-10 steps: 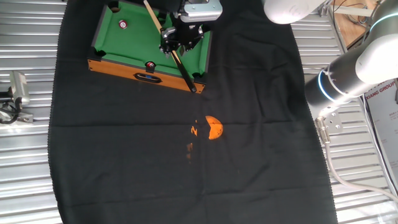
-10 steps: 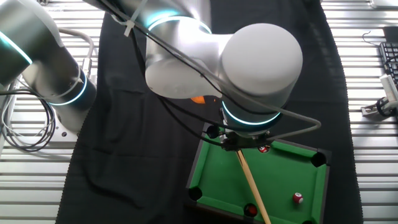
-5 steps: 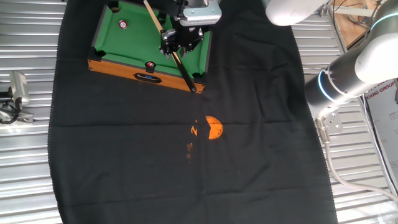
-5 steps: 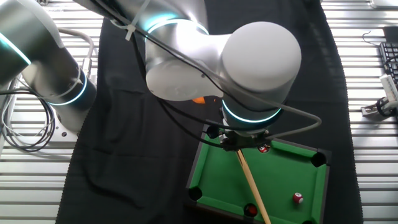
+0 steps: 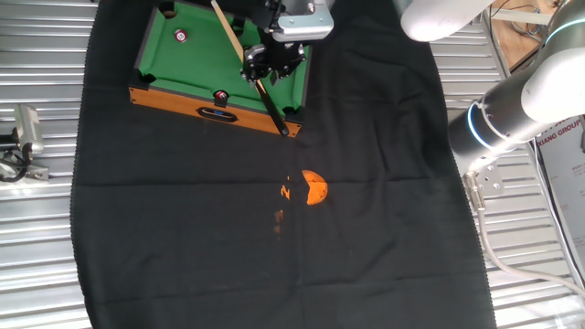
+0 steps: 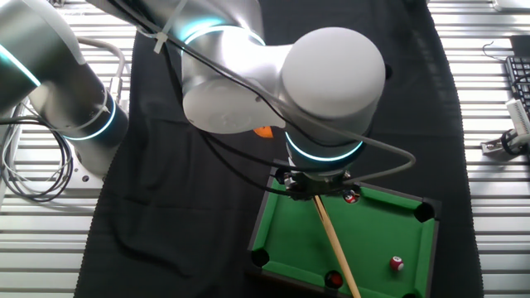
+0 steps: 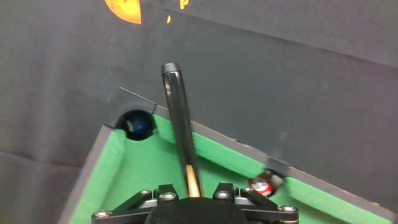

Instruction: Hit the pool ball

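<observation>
The pool ball, tiny, bright red with a white spot, lies near the far left corner of the green toy pool table; it also shows in the other fixed view. It is out of the hand view. My gripper hangs over the table's right part, shut on a wooden cue stick that slants across the felt. In the hand view the cue runs out from between the jaws of the gripper, its dark end over the table's rail. The ball lies well left of the gripper.
A darker red ball sits at the near side pocket, seen too in the hand view. A blue ball lies in a corner pocket. An orange object lies on the black cloth.
The gripper and wrist have shifted slightly to the right over the table. The balls have not moved.
</observation>
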`<control>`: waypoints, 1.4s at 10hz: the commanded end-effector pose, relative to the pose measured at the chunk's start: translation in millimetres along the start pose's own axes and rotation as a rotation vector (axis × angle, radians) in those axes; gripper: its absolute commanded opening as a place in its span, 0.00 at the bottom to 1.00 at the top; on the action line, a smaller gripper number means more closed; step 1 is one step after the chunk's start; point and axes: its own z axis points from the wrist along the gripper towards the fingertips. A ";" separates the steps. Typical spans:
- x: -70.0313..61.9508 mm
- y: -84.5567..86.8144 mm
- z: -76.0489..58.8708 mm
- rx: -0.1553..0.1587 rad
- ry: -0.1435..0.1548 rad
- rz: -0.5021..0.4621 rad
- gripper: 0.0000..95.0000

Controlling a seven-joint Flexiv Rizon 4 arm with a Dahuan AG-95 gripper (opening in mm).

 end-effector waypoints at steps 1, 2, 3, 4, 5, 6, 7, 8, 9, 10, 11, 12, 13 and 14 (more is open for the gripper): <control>0.5 0.4 0.0 0.006 0.003 0.003 0.40; 0.4 0.4 0.5 0.007 0.003 0.002 0.40; 0.3 0.3 2.5 0.008 0.004 0.003 0.40; 0.3 0.1 3.9 0.009 0.003 0.002 0.40; 0.3 -0.1 5.0 0.010 0.003 0.003 0.40; 0.4 -0.6 5.9 0.012 0.003 0.004 0.40; 0.4 -0.7 6.2 0.012 0.002 0.005 0.40; 0.4 -0.9 6.5 0.013 0.003 0.005 0.40; 0.3 -1.0 7.0 0.013 0.002 0.007 0.40; 0.3 -1.1 7.6 0.014 0.003 0.007 0.40; 0.2 -1.3 9.6 0.015 0.004 0.008 0.40; 0.1 -1.3 11.0 0.015 0.004 0.009 0.40; 0.0 -1.5 11.8 0.017 0.004 0.010 0.40; -0.1 -1.6 12.7 0.018 0.004 0.011 0.40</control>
